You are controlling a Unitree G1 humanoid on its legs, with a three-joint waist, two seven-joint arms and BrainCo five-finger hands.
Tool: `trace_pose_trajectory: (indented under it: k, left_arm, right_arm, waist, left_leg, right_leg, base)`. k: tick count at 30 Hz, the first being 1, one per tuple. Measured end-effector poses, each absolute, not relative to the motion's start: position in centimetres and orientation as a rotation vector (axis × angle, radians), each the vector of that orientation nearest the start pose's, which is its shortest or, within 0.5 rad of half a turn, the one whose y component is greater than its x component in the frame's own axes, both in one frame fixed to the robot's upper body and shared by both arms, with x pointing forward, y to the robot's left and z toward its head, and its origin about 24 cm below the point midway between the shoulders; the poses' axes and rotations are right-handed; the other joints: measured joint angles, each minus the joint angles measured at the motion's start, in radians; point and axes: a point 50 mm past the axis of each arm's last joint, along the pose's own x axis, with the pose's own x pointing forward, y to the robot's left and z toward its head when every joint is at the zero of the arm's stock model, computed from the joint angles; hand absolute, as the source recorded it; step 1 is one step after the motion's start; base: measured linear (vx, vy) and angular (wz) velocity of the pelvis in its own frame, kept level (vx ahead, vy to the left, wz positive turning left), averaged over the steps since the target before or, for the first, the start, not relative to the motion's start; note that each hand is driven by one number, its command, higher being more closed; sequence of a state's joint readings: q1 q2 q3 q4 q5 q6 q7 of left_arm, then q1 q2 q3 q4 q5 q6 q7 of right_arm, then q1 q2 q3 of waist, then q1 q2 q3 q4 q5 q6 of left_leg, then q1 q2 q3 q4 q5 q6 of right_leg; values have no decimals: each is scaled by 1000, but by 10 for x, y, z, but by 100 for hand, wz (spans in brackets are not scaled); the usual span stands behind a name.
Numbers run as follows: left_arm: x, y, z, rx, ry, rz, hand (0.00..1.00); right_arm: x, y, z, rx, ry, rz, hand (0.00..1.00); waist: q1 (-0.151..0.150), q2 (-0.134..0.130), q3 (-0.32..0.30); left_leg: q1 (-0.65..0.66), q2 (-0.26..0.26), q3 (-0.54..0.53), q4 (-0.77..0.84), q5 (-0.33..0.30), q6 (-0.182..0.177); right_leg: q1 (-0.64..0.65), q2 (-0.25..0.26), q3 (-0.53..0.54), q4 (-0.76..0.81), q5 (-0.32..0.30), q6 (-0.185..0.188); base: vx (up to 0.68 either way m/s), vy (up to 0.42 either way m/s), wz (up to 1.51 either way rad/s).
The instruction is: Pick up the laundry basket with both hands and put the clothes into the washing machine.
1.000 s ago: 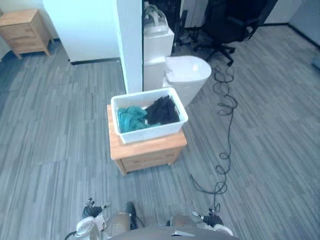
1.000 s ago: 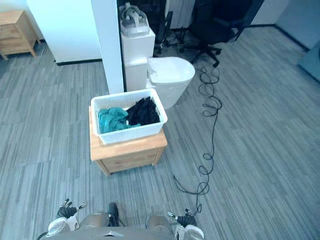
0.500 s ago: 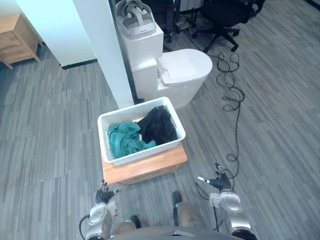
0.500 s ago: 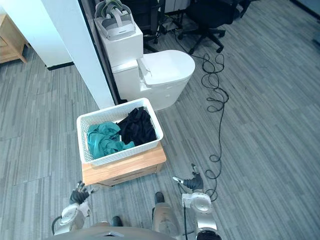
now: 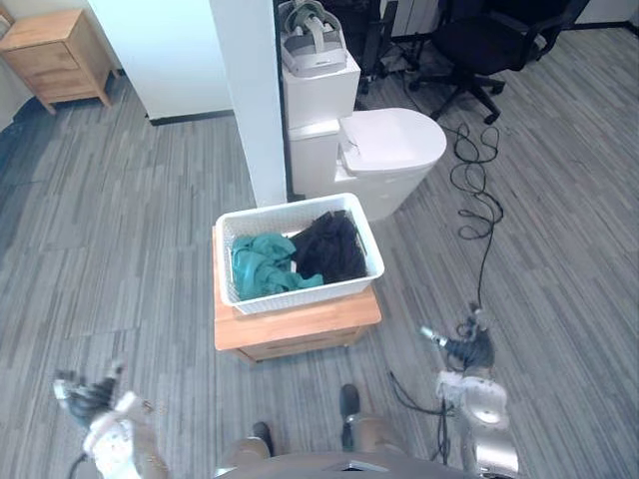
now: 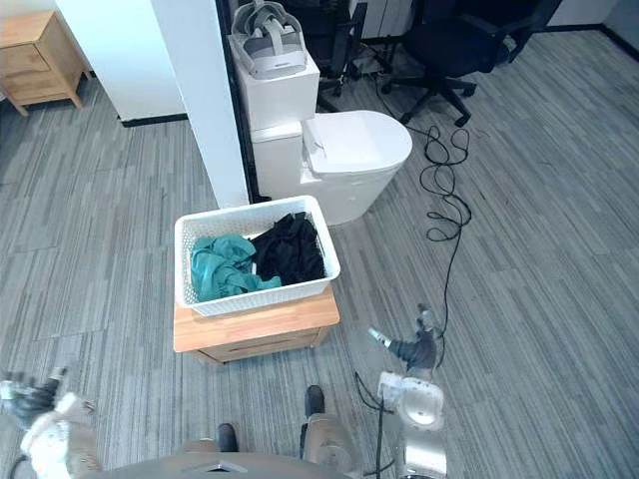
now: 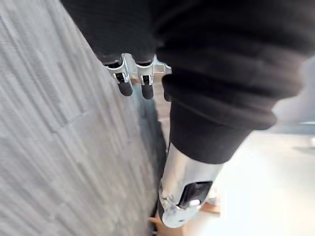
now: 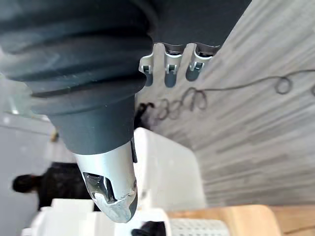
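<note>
White laundry basket (image 5: 300, 291), rectangular with perforated walls, upright and open on a low wooden cabinet (image 5: 300, 324), covering most of its top, turned slightly askew to it. Inside, clothes in two heaps side by side: teal garment (image 5: 262, 267) crumpled in the left half, black garment (image 5: 329, 249) bunched in the right half, reaching about rim height
</note>
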State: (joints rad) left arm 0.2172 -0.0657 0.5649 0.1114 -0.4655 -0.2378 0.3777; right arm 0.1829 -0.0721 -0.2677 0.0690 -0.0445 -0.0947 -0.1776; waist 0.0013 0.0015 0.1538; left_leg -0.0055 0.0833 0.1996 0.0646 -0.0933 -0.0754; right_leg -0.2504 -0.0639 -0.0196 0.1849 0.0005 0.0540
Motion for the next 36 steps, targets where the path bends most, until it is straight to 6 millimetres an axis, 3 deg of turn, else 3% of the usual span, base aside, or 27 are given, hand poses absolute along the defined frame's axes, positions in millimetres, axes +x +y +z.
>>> trace_pose_trajectory:
  k: [1,4,6,7,9,12,15,19,23,25,29,36]
  left_arm:
    - [136,298,-9,-421,-13,1112,0]
    - [173,285,14,-550,-139,993,0]
    - [217,264,34,-686,-192,780,0]
    - [229,256,40,-700,-201,710,0]
    - [267,222,59,-703,-180,460,0]
    - [298,190,76,-709,-149,280,0]
    - [315,172,86,-695,-122,197,0]
    - [331,171,95,-676,-100,205,0]
    - [333,179,102,-660,-126,319,0]
    - [330,184,105,-649,-149,383,0]
    - [311,198,131,-580,-305,520,0]
    - [283,206,156,-456,-480,522,0]
  right_arm:
    - [199,-247,10,-157,106,-482,0]
    - [234,-251,50,-199,-66,-442,0]
    - [266,-255,92,-215,-220,-433,0]
    - [273,-255,103,-215,-261,-434,0]
    - [291,-252,142,-217,-393,-428,0]
    - [298,-245,161,-180,-467,-438,0]
    - [292,-238,172,-166,-529,-439,0]
    - [282,-220,189,-129,-627,-403,0]
    - [272,-215,191,-96,-659,-407,0]
    - [270,-215,188,-95,-650,-412,0]
    - [265,-221,174,-76,-604,-457,0]
    - [261,-221,165,-57,-577,-465,0]
  waist:
    - [-1,-2,5]
    - [-5,-1,60]
    - [-13,12,110]
    - [-14,16,129]
    - [-17,29,163]
    - [-24,35,217]
    - [-26,48,239]
    - [-13,50,256]
    - [-9,50,257]
    - [-7,50,257]
    - [-3,50,257]
    - [2,51,257]
  left_leg:
    - [-15,-2,0,7,-2,2]
    - [-100,-8,-1,52,-12,1]
    - [-169,-6,-5,74,6,-7]
    - [-179,-5,-6,74,14,-13]
    - [-240,0,-9,70,43,-13]
    - [-260,14,-5,66,57,-13]
    - [-291,18,4,74,56,-14]
    - [-316,27,55,100,36,-16]
    - [-342,31,74,136,12,-11]
    - [-352,32,81,149,1,-9]
    - [-360,40,109,176,-22,-10]
    - [-359,50,143,197,-39,-9]
  right_leg:
    - [-14,-3,0,10,0,0]
    - [-92,-15,1,43,7,-10]
    - [-156,-18,-3,51,35,-18]
    - [-168,-18,-4,51,42,-20]
    - [-228,-17,-16,48,66,-20]
    - [-251,-8,-23,51,76,-30]
    - [-285,-7,-20,62,75,-31]
    - [-319,-3,3,73,75,-29]
    - [-334,-4,12,78,72,-26]
    - [-342,-5,17,82,71,-24]
    - [-345,-5,26,89,64,-22]
    - [-349,-13,26,119,39,-18]
  base:
    - [-146,-9,5]
    - [-157,-28,5]
    - [-126,-49,11]
    - [-94,-70,7]
    - [-50,-76,8]
    - [20,-59,2]
    - [35,-17,-5]
    - [37,11,-14]
    - [22,18,-7]
    - [19,25,-6]
    - [27,8,-5]
    - [25,-5,2]
